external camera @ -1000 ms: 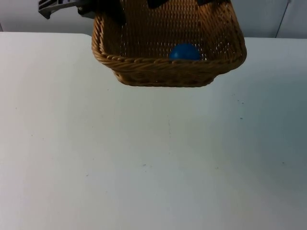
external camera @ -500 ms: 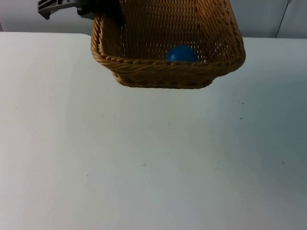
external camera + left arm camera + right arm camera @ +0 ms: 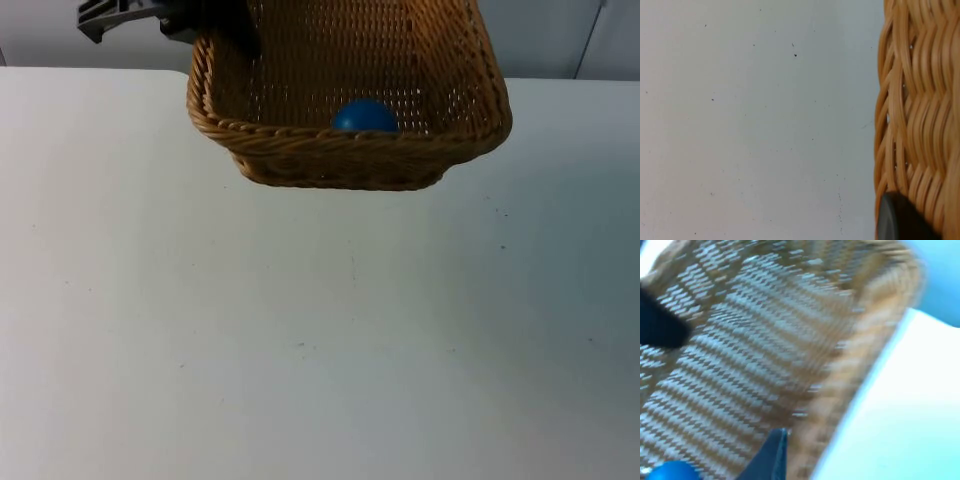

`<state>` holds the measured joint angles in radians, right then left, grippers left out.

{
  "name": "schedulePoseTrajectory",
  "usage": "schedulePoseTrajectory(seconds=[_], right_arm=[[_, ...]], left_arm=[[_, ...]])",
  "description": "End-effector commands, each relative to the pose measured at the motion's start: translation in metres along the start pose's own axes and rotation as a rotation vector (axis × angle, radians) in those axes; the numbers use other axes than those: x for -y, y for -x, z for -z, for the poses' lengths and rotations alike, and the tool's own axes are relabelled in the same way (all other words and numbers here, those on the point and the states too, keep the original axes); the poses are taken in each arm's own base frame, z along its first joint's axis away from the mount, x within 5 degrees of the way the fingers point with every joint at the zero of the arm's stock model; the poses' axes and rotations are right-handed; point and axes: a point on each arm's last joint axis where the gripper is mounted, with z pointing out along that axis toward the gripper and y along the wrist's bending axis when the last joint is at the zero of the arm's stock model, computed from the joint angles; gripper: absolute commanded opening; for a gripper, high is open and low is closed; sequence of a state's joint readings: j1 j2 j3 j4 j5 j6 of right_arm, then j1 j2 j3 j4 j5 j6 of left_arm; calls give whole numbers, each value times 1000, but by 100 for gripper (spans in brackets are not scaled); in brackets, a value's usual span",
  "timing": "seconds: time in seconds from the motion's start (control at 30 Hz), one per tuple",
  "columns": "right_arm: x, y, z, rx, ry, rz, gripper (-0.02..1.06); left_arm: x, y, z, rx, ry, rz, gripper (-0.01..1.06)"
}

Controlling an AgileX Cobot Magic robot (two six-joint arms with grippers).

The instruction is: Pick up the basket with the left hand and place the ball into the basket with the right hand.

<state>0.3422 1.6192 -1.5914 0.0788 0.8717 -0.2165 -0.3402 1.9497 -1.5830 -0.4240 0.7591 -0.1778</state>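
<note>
A woven wicker basket (image 3: pixel 350 160) hangs above the far middle of the table. My left gripper (image 3: pixel 228 30) is shut on its left rim. In the left wrist view a black fingertip (image 3: pixel 900 220) presses against the basket's wall (image 3: pixel 920 115). The blue ball (image 3: pixel 365 116) lies loose on the basket's floor, close to the near wall. My right gripper (image 3: pixel 772 455) hovers over the inside of the basket (image 3: pixel 750 350), apart from the ball (image 3: pixel 672 471).
The white table (image 3: pixel 320 340) stretches open in front of the basket, with only small specks on it. A grey partition wall (image 3: pixel 560 35) stands behind the basket.
The ball has rolled a little to the left inside the basket. The dark parts of the right arm over the basket's far rim have gone from the top view. The basket barely shifted.
</note>
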Motion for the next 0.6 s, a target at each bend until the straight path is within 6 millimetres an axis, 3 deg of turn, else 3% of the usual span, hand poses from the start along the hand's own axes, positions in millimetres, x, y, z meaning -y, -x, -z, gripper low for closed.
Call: schedulePoseTrajectory(seconds=[0.0, 0.1, 0.27, 0.37, 0.57], right_arm=[[14, 0, 17, 23, -32, -38, 104], [41, -4, 42, 62, -99, -95, 104], [65, -13, 72, 95, -177, -146, 104], [70, -20, 81, 109, -204, -163, 104], [62, -46, 91, 139, -234, -189, 104]], left_arm=[[5, 3, 6, 26, -26, 10, 0], [5, 3, 6, 26, -25, 8, 0], [5, 3, 6, 22, -24, -6, 0], [5, 2, 6, 18, -21, -7, 0], [5, 2, 6, 18, -20, -15, 0]])
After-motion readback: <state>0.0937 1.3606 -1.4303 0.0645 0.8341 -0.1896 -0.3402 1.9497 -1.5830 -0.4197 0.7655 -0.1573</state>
